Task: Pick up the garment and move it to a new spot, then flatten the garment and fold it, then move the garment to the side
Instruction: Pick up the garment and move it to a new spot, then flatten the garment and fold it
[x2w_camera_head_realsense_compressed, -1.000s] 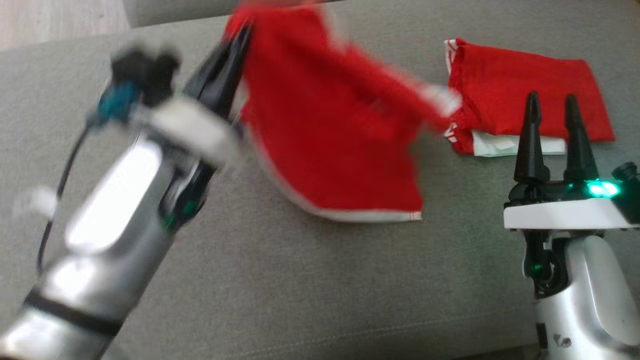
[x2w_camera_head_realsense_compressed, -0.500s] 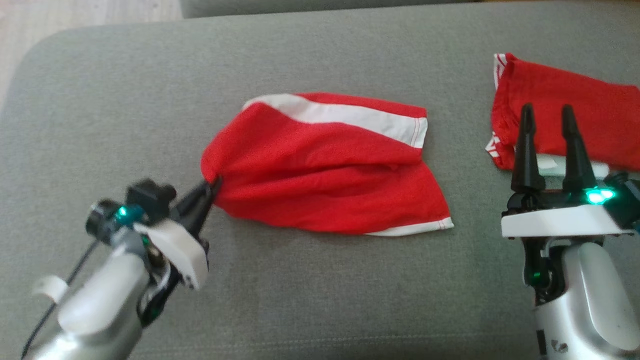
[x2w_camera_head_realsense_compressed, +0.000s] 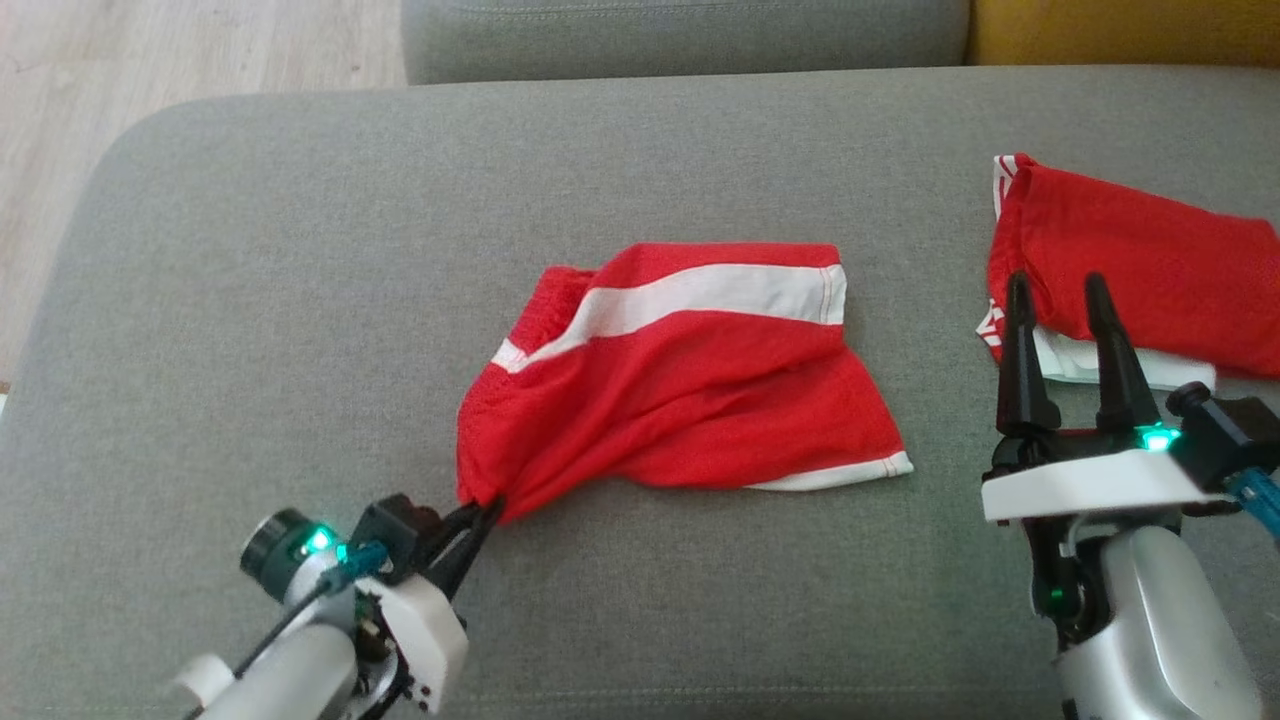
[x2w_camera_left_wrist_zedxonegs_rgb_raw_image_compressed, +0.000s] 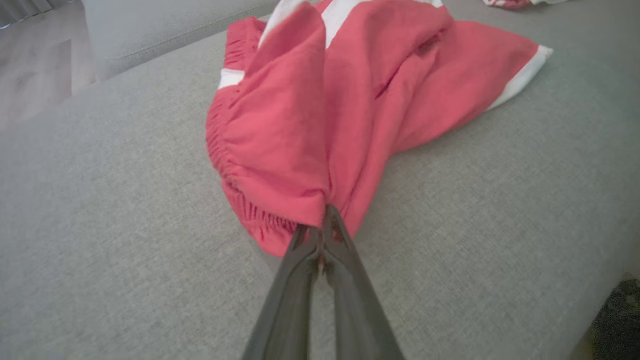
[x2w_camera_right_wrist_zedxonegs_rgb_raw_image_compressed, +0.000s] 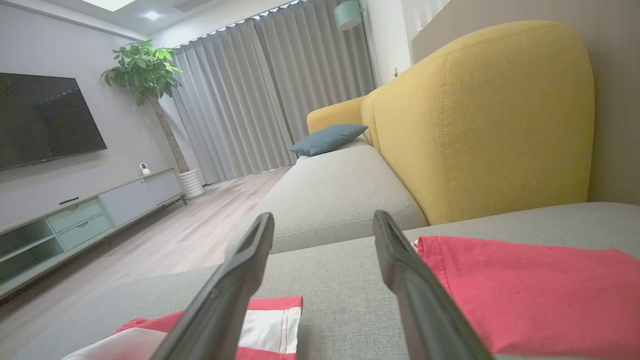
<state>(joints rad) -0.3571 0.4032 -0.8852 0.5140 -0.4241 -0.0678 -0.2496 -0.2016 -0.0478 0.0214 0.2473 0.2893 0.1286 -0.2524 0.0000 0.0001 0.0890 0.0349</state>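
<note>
While your left pincer (x2w_camera_head_realsense_compressed: 485, 512) is pinching one bunched corner of the red fabric shorts with the white side stripe (x2w_camera_head_realsense_compressed: 700, 390), pressed together on the gathered waistband, the rest of the garment is lying crumpled in the middle of the grey fabric sofa seat (x2w_camera_head_realsense_compressed: 300, 250).

You are risking a few things here. Pulling from a single corner is gathering the cloth into long creases running toward the grip, so dragging further is likely bunching it rather than flattening it. The grip is taking only a small bite of fabric, which could be slipping out under a sharp tug. Your right pincer (x2w_camera_head_realsense_compressed: 1057, 285) is hovering spread and empty, close to the second, folded red garment (x2w_camera_head_realsense_compressed: 1150, 270) at the right, so dipping there could be snagging the wrong piece.

Compared with a second ago, the shorts are no longer swinging in the air from the raised left arm and are now resting on the seat. Against half a second ago, the gripped corner is sitting nearer the robot and the stripe is slanting, though the head camera is shifting too.
</note>
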